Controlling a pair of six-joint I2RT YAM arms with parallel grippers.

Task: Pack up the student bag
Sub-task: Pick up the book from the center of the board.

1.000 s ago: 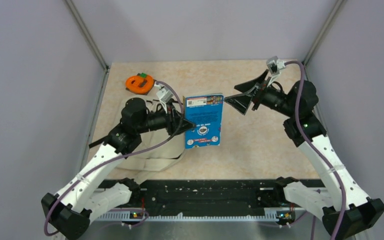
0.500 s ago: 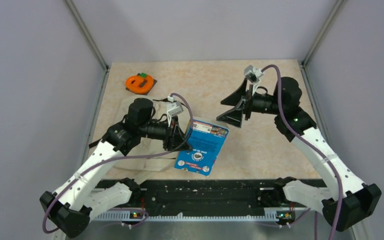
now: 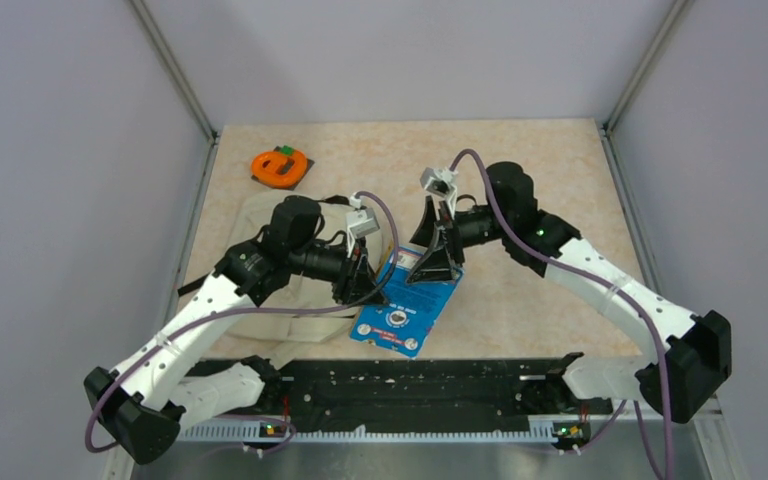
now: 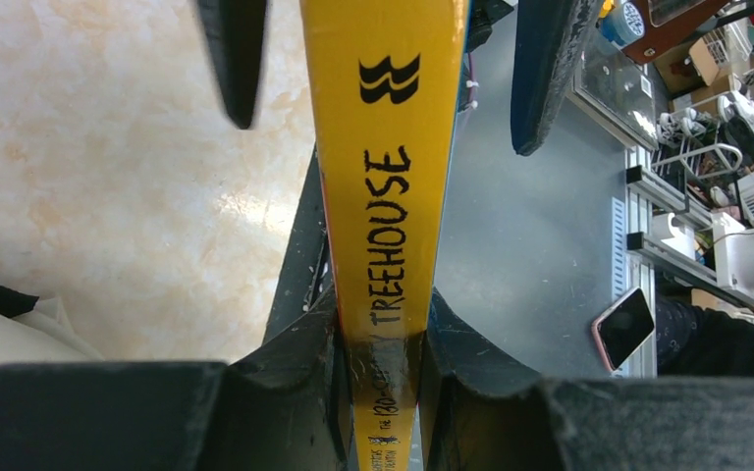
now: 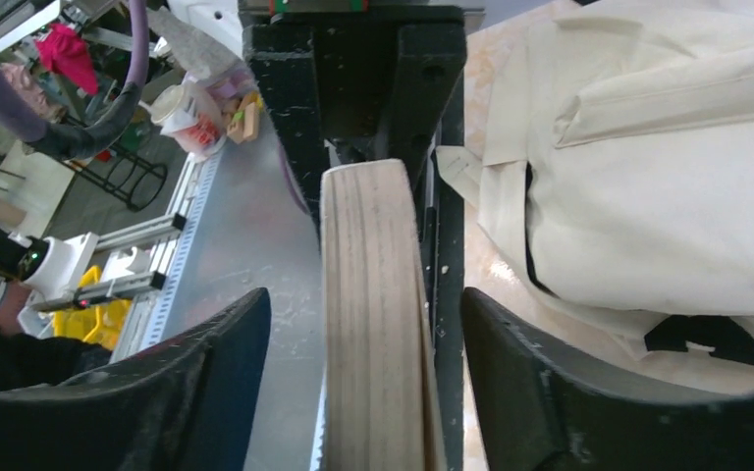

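Observation:
A blue book [image 3: 400,312] with a yellow spine [image 4: 388,147] hangs tilted over the table's near middle. My left gripper [image 3: 362,286] is shut on its spine side [image 4: 383,365]. My right gripper [image 3: 438,264] straddles the book's opposite page edge [image 5: 368,245]. It stands open [image 5: 363,306], with a gap on each side of the pages. The student bag [image 3: 295,322], cream fabric with black trim, lies under my left arm; it also fills the right of the right wrist view [image 5: 668,196]. I cannot see the bag's opening.
An orange roll-shaped object [image 3: 279,166] sits at the far left of the table. Grey walls close in the left, right and back. The black rail [image 3: 410,385] with the arm bases runs along the near edge.
My left gripper has carried the book nearer and tilted it. My right arm has swung left and down until its jaws straddle the book's far edge, and they have narrowed a little.

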